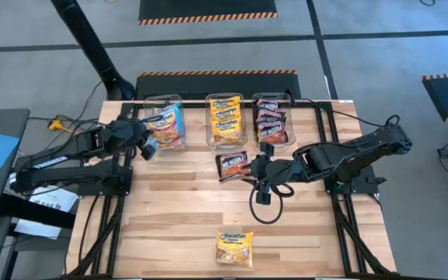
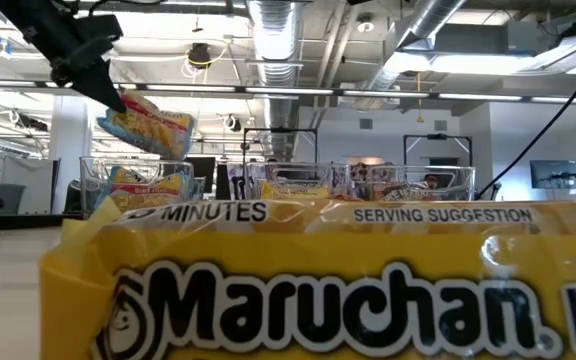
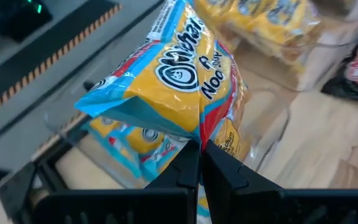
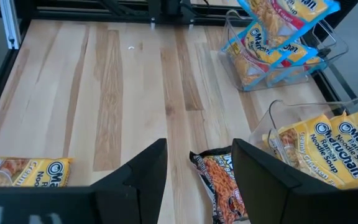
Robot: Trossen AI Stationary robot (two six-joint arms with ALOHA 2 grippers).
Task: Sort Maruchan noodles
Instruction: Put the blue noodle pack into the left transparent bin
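Wooden slatted bench point(image 1: 177, 225) | three clear plastic bins point(image 1: 162, 128) beyond both pincers | left pincer point(image 3: 201, 149) clenched on light blue-pink-yellow flat plastic noodle packet point(image 3: 166, 81), above leftmost bin | right pincer point(image 4: 194, 171) released, straddling black-red flat packet point(image 4: 219, 183) on bench

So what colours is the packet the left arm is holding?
Light blue, yellow and some red, best seen in the left wrist view.

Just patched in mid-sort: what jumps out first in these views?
The left gripper is shut on a blue packet, holding it above the left bin at the table's far edge. The right gripper is open over a black-red packet lying on the table in front of the middle bin. One yellow packet lies alone near the front edge, filling the low view.
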